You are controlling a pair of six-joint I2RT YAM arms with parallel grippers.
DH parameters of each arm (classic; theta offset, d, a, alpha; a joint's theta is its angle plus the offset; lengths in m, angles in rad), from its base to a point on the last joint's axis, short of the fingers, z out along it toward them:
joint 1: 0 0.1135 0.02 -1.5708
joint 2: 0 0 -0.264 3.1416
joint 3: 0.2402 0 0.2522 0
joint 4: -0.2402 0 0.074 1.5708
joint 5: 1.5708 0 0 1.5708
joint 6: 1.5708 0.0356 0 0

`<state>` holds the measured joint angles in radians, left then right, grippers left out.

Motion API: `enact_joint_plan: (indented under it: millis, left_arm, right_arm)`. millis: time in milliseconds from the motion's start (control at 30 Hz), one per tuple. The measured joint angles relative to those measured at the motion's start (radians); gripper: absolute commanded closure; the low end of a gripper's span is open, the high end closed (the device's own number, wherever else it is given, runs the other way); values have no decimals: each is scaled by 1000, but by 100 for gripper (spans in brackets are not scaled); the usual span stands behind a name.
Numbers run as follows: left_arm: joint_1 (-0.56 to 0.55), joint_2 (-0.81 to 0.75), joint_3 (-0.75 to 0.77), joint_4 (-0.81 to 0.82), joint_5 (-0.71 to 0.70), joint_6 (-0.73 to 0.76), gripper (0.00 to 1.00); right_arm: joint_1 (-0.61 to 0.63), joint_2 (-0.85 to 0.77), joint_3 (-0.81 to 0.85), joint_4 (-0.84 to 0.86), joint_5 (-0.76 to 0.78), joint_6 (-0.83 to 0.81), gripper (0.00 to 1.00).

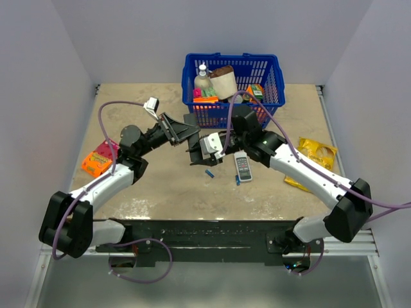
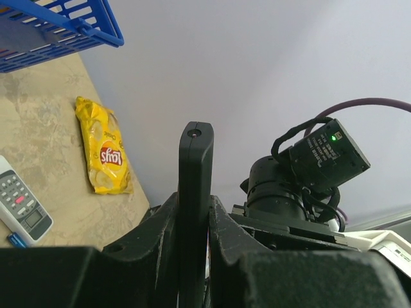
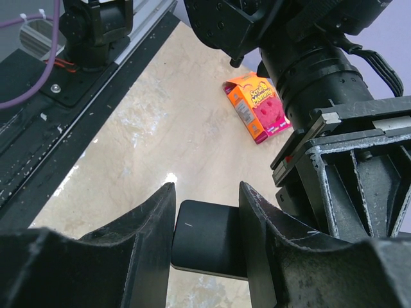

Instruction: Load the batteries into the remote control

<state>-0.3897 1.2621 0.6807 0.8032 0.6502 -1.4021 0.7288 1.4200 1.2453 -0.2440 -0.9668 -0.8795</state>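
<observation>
My left gripper (image 1: 182, 131) is shut on the long black remote control (image 1: 191, 120), holding it off the table in front of the basket. In the left wrist view the remote (image 2: 194, 154) stands edge-on between the closed jaws of the left gripper (image 2: 194, 202). My right gripper (image 1: 198, 153) grips the remote's near end. In the right wrist view the remote's black rounded end (image 3: 209, 240) sits between the fingers of the right gripper (image 3: 207, 192), touching both. Two small blue batteries (image 1: 209, 172) (image 1: 237, 180) lie on the table below the grippers. One battery (image 2: 16, 240) shows in the left wrist view.
A white-grey button remote (image 1: 243, 167) lies beside the batteries. A blue basket (image 1: 270, 64) with several items stands at the back. A yellow chips bag (image 1: 314, 154) lies at the right and an orange sponge pack (image 1: 99, 160) at the left.
</observation>
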Motion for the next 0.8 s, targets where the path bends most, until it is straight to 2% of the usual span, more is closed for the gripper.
enact_joint_plan:
  millis: [500,700,800]
  left_arm:
    - [-21,7,0,20,71,8,100]
    - [-24,10,6,20,60,25,100]
    - [-26,11,39,-46,45,85,100]
  right_arm:
    - [-9,41,43,-2,-50,11,57]
    - [-11,30,43,-2,-47,28,52]
    - [-23,18,41,-3,-27,34,48]
